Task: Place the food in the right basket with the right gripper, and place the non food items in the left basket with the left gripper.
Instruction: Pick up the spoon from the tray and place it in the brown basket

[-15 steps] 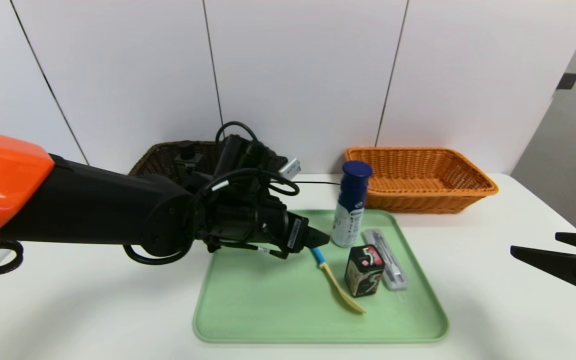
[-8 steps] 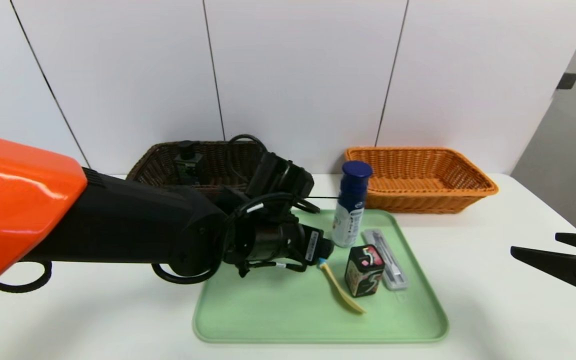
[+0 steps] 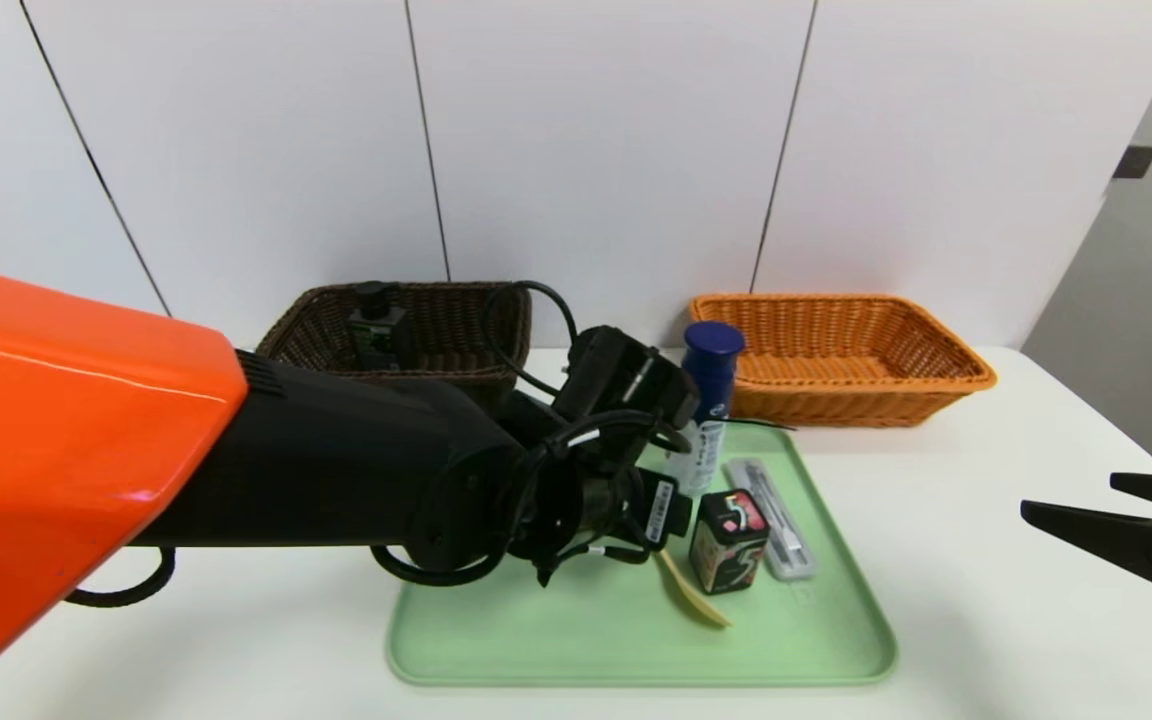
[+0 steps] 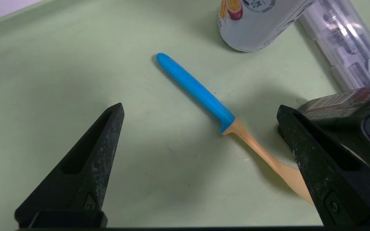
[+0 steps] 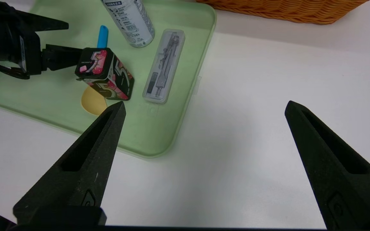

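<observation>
At the far left of the desk [image 3: 986, 620] I see the dark brown basket [image 3: 436, 320] against the back edge, with the black square bottle [image 3: 376, 335] already standing inside it. My left arm reaches across from that side, and my left hand [image 4: 201, 134] hangs over the middle of the green tray [image 3: 556, 640], its two fingers spread wide apart and holding nothing. In the left wrist view the blue-handled utensil [image 4: 194, 88] lies flat on the tray between those fingers, touching neither (its yellow tip runs under the finger on the box's side). Next along, the white bottle with the blue cap [image 3: 711, 370] stands upright near the tray's back edge, partly hidden by my wrist in the head view. Just in front of it the small dark box with pink marks [image 3: 728, 540] stands on the tray, right beside the utensil's yellow end. Beside the box, toward the tray's right edge, lies the clear long case [image 3: 774, 520], flat and apart from the bottle. Behind the tray's back right corner the orange basket [image 3: 841, 355] sits near the desk's back edge. At the far right, my right hand [image 3: 1121, 505] hovers over the desk's right side, well apart from the tray, fingers wide apart and empty.
</observation>
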`<state>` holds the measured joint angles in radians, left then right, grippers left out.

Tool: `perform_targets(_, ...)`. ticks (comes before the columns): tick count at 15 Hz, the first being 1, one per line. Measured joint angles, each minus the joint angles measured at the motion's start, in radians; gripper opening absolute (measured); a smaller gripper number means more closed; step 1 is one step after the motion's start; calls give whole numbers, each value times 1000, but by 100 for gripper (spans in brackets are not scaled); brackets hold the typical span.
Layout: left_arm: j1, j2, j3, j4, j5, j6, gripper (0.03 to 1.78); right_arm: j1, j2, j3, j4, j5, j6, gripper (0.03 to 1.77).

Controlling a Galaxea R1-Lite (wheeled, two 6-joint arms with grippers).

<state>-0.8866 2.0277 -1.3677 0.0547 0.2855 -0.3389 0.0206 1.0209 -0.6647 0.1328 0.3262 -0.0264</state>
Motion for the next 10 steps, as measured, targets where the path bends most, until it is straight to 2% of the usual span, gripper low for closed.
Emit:
perform_targets(3, -1, 26, -2, 0, 4, -10, 169, 0, -6, 5, -1, 0, 28, 171)
perform_targets(10, 0, 69, 0, -1, 5, -36, 169, 0, -15, 9, -2, 0, 30, 171)
